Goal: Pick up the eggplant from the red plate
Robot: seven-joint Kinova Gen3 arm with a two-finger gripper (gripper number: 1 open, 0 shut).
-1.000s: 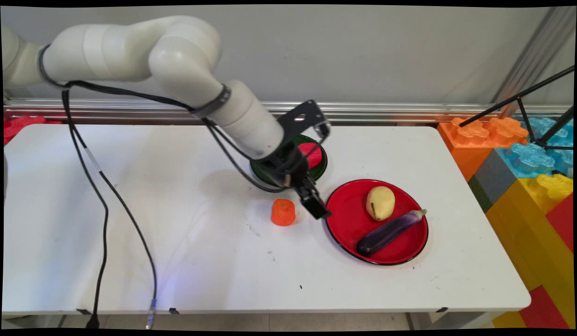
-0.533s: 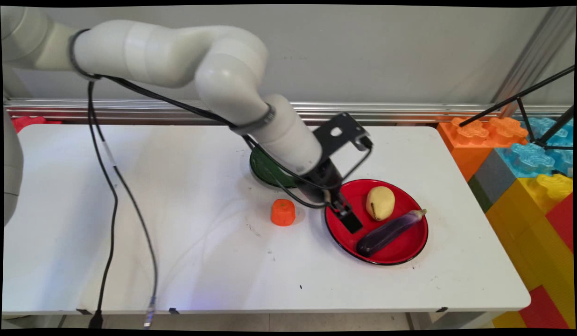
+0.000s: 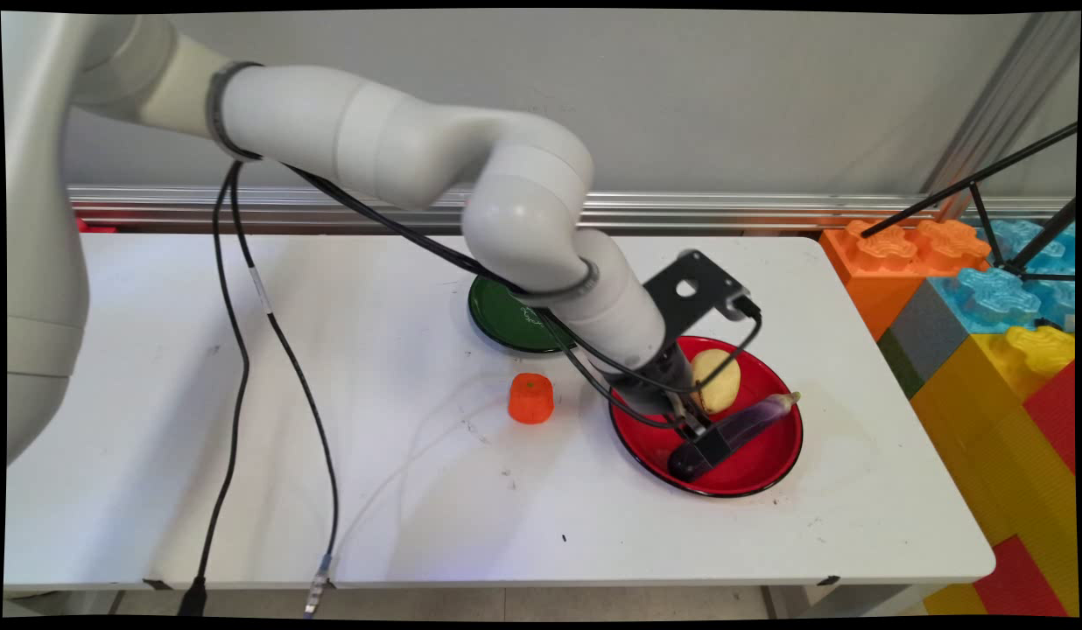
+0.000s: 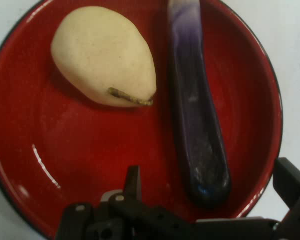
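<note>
My gripper (image 3: 704,446) hangs low over the red plate (image 3: 760,472), open, at the dark blunt end of a purple eggplant (image 3: 751,418). In the hand view the gripper (image 4: 209,177) has that end of the eggplant (image 4: 197,125) lying between its two fingers (image 4: 133,181), which stand apart from it. A yellow pear (image 3: 723,374) lies on the same plate just behind the wrist; the hand view shows the pear (image 4: 105,55) with its stem toward the eggplant, on the plate (image 4: 20,150).
An orange cup-shaped toy (image 3: 530,398) stands on the table left of the red plate. A dark green plate (image 3: 504,317) lies behind it, partly hidden by the arm. Big coloured building blocks (image 3: 987,332) line the table's right edge. Black cables (image 3: 243,350) hang at the left.
The arm has swung right: the gripper went from beside the orange toy, across the red plate's rim, down to the eggplant's dark end.
</note>
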